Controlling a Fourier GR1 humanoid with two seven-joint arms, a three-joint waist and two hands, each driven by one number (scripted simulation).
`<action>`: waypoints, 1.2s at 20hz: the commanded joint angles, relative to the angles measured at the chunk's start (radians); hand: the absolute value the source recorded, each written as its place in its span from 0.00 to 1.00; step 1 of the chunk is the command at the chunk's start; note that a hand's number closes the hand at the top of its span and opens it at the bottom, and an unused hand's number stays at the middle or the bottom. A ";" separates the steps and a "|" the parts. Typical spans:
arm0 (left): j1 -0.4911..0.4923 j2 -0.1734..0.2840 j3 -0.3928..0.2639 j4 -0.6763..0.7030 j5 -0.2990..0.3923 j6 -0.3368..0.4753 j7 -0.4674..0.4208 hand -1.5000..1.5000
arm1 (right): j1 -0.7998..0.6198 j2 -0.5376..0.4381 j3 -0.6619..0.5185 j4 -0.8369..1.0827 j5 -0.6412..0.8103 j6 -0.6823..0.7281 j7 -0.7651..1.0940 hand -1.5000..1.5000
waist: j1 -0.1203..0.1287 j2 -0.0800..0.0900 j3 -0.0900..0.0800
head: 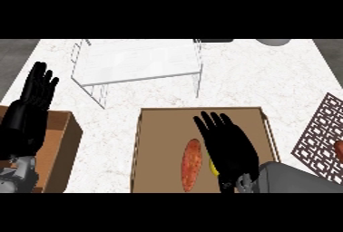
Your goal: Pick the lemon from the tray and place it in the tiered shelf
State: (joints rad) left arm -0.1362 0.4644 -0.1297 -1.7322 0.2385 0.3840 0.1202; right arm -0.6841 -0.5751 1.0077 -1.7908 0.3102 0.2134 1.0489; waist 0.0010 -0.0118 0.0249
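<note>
A brown tray (pixel 161 122) lies at the front middle of the counter. On it rests a long orange-red vegetable (pixel 192 164). My right hand (pixel 227 147) hovers over the tray with straight fingers pointing away from me. Only a yellow sliver of the lemon (pixel 212 168) peeks out under its left edge; the rest is hidden. The white tiered shelf (pixel 134 63) stands at the back, left of centre. My left hand (pixel 30 111) rests open at the left edge, fingers up.
A brown box (pixel 64 149) sits at the front left under my left forearm. A brown lattice mat (pixel 321 136) lies at the right edge with a reddish item (pixel 339 152) on it. A grey round object (pixel 273 41) shows at the back right.
</note>
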 commanded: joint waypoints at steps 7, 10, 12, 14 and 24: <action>0.059 -0.077 -0.054 0.059 -0.018 0.019 -0.013 0.50 | 0.094 0.056 0.038 0.099 0.110 -0.012 0.016 0.00 | -0.001 0.014 -0.025; 0.049 -0.053 -0.025 0.061 0.005 -0.001 0.008 0.50 | 0.130 0.050 0.032 0.089 0.122 -0.012 0.003 0.00 | -0.006 0.012 -0.025; 0.101 -0.039 -0.004 0.034 0.020 -0.023 -0.030 0.50 | 0.127 0.011 -0.022 0.053 0.112 0.000 -0.019 0.00 | -0.001 0.009 -0.026; 0.061 -0.057 -0.020 0.084 0.003 -0.026 -0.049 0.50 | 0.140 0.035 -0.023 0.148 0.140 -0.043 -0.120 0.00 | -0.001 0.015 -0.025; 0.060 -0.053 -0.005 0.093 0.011 -0.031 -0.029 0.50 | 0.165 0.096 -0.036 0.237 0.213 -0.061 -0.197 0.00 | 0.004 0.016 -0.025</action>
State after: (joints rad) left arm -0.1286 0.4548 -0.1209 -1.7295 0.2394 0.3689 0.1056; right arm -0.5250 -0.5050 0.9778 -1.6054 0.4992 0.1652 0.8889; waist 0.0018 -0.0097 0.0274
